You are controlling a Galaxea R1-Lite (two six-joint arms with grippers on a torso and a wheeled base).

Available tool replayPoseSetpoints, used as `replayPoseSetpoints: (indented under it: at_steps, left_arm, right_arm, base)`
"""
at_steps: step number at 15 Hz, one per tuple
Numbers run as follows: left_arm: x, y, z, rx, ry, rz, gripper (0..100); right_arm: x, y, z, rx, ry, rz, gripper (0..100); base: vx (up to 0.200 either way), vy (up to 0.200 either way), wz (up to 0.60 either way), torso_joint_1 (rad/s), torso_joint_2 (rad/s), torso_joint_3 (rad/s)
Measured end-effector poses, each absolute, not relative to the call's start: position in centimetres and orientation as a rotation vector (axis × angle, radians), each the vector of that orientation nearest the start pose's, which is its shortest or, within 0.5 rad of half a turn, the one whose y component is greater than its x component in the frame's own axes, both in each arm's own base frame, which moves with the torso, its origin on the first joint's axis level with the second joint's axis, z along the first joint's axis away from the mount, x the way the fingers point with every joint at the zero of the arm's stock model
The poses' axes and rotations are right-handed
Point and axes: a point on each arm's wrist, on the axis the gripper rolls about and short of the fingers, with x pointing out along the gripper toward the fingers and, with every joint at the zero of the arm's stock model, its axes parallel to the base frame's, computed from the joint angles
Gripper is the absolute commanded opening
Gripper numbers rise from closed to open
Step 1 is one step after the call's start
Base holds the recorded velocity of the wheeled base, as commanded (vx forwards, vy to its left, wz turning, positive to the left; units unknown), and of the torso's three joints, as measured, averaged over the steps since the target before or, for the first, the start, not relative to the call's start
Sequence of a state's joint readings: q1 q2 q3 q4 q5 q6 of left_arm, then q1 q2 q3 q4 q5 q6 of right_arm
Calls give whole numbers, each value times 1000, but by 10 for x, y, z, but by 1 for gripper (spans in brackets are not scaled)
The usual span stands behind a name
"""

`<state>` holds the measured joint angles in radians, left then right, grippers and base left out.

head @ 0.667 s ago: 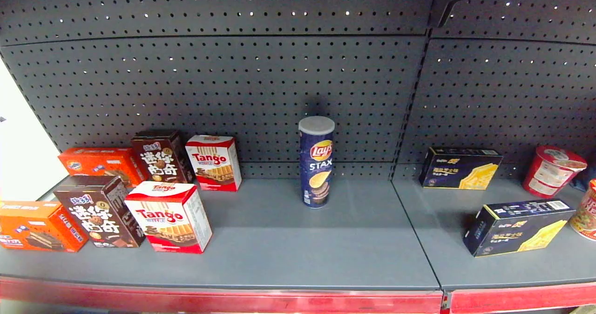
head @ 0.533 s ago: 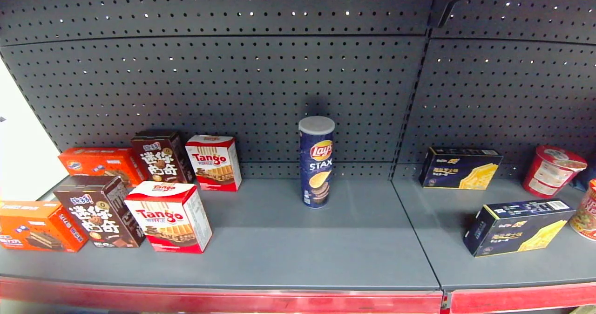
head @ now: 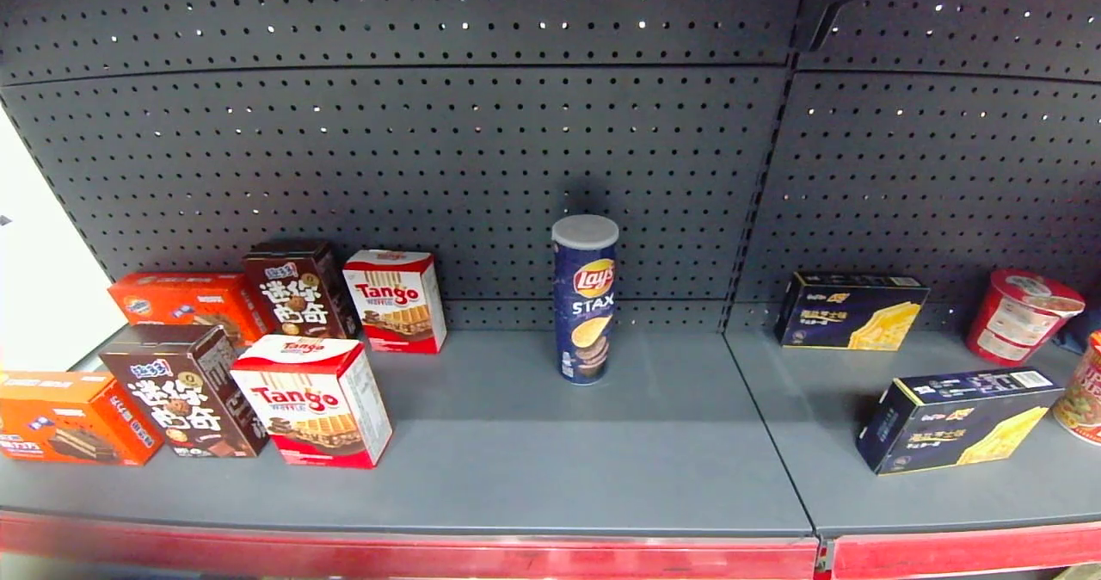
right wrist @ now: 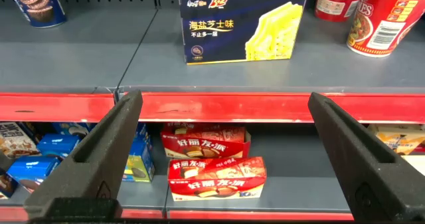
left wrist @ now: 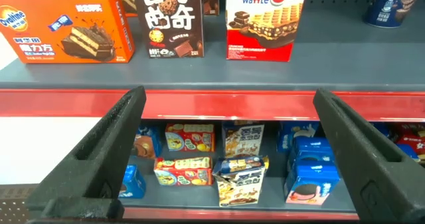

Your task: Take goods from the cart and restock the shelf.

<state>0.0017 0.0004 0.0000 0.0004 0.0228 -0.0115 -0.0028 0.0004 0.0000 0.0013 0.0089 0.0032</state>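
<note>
Jaws on both arms stand spread wide with nothing between them, so you carry nothing at this moment. Your left gripper [left wrist: 229, 98] hangs low, level with the red front lip [left wrist: 60, 104] of the shelf [head: 550, 468], looking up at an orange cake box [left wrist: 66, 24], a brown cookie box [left wrist: 169, 18] and a red-and-white wafer box [left wrist: 265, 21] standing near the edge. Your right gripper [right wrist: 226, 98] hangs at the same height further along, below a dark blue and yellow box [right wrist: 242, 23] and a red noodle cup [right wrist: 388, 18]. Under the lip, a lower shelf [left wrist: 199, 196] holds more small packets. From the head view, the boxes on the left stand in short rows by kind, faces outward, probably so shoppers can read them. A single tall chip can [head: 585, 298] stands upright near the pegboard back wall [head: 430, 150], with bare grey board all around it; that open stretch looks like the space meant for new stock. Empty, open grippers suggest your next move is fetching an item, not placing one.
</note>
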Motion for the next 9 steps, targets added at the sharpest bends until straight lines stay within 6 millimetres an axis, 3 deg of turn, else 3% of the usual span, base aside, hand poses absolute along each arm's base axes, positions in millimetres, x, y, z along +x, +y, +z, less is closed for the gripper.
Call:
replayPoseSetpoints:
  at_steps: [9]
  left_arm:
    - [-23,1,75,-15,0,31,100]
  right_arm:
    - [-23,0,75,3,1,4,100]
  base:
    - [0,0,600,6,3,1]
